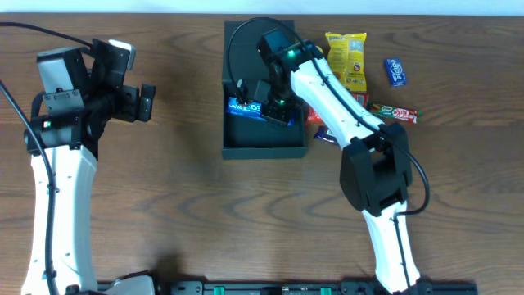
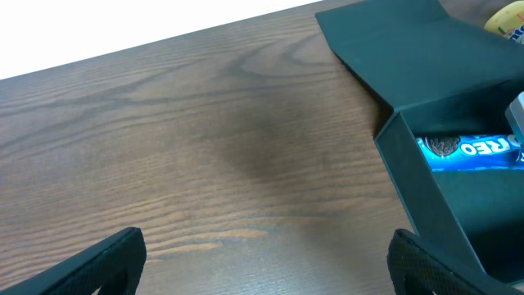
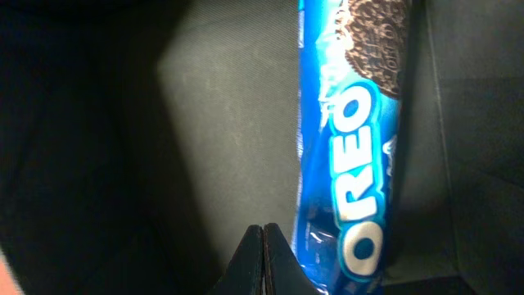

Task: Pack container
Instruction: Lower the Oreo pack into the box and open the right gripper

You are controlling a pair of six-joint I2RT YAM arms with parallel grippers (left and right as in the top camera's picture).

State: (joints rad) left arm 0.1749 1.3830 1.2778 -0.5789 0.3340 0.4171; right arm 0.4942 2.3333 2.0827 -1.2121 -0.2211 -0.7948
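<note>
Right gripper [image 3: 263,246] closed, empty, beside one Oreo packet [image 3: 352,164] in one container [image 1: 262,151]; left gripper [image 2: 262,270] gaping, empty

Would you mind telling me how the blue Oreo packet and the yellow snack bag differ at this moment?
The Oreo packet is blue; the snack bag is yellow. The Oreo packet is a long, slim roll; the snack bag is a wider pouch. The Oreo packet lies inside the container, along one wall; the snack bag lies outside it on the table. Both are snack packets lying down.
</note>
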